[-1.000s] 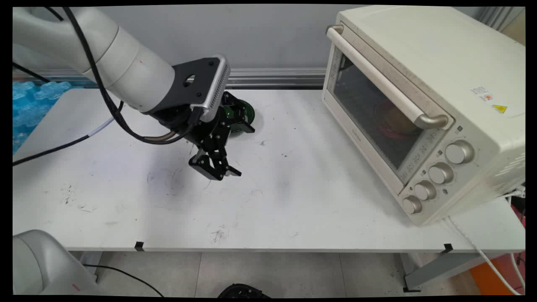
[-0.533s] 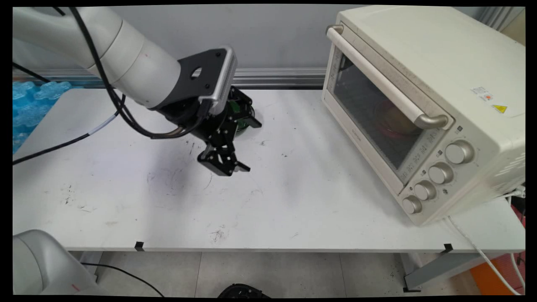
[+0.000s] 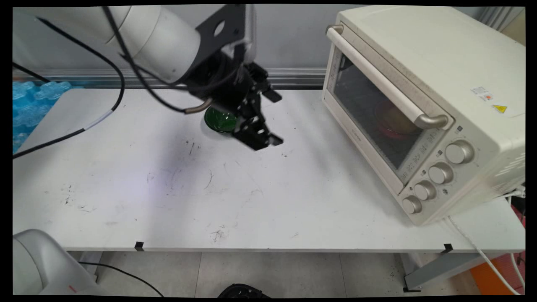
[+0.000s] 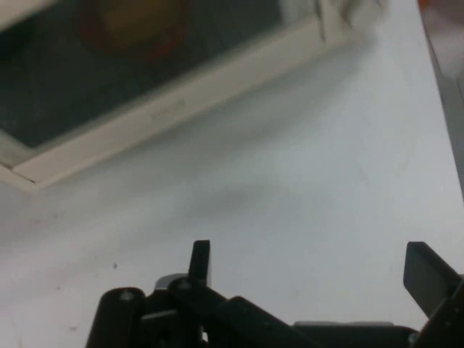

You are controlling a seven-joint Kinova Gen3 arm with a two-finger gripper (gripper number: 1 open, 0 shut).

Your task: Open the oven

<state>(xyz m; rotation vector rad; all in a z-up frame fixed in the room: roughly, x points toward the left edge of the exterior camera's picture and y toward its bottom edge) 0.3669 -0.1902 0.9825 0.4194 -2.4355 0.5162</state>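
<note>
A white robot arm reaches in from ten o'clock above a white table point(image 3: 293, 209), its black claw point(image 3: 272, 119) raised off the surface a little back of the table's middle and angled toward three o'clock. The claw is spread wide with nothing between its two fingers point(image 4: 428, 274): in the main view one fingertip sits higher, toward twelve o'clock, and the other lower, toward five o'clock, with bare table showing in the gap. Just at the claw's nine o'clock side, partly hidden behind the black wrist, a small green bowl point(image 3: 220, 121) rests on the table; the claw is close to it but I cannot tell whether anything touches it. Black cables point(image 3: 63, 136) droop from the arm and trail off toward nine o'clock. At three o'clock stands a cream toaster oven point(image 3: 440, 75), its glass door point(image 3: 369, 109) closed, a long handle point(image 3: 377, 79) running across the door's top and four round knobs point(image 3: 436, 174) down its front corner. Behind the glass a reddish dish point(image 3: 394, 121) holding something yellowish is dimly visible. The hand view looks across open table toward that oven door point(image 4: 145, 94), with the same reddish and yellow shape point(image 4: 138, 22) near twelve o'clock. The tabletop bears scattered dark scuff marks.
</note>
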